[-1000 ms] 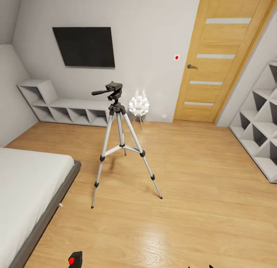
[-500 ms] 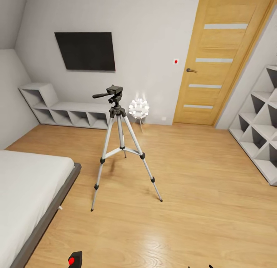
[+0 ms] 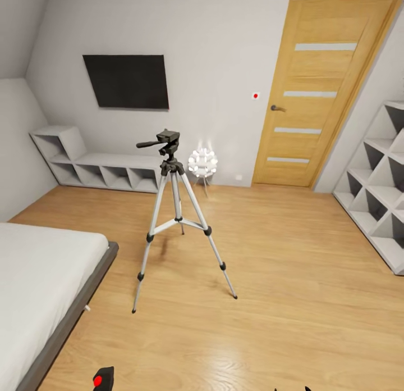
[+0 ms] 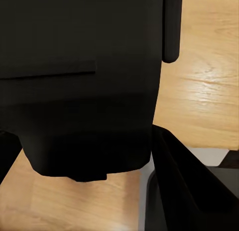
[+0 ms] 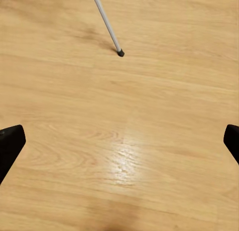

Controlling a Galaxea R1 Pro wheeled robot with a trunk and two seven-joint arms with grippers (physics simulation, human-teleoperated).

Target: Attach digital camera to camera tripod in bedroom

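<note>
Since a second ago my view has tilted up, showing more wall above the door point(image 3: 306, 93). On the floor point(image 3: 280, 267) beside the bed point(image 3: 39, 278), the tripod point(image 3: 174, 211) stands: silver legs, black head, pan handle. My left claw point(image 4: 149, 156) pinches the black, red-buttoned camera point(image 3: 102, 378); my right claw point(image 5: 119, 141) is spread.

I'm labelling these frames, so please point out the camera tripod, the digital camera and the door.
camera tripod point(image 3: 168, 137): head view, on its black head.
digital camera point(image 3: 102, 378): head view, on its top by the red button.
door point(image 3: 303, 71): head view, on a wooden panel.
</note>
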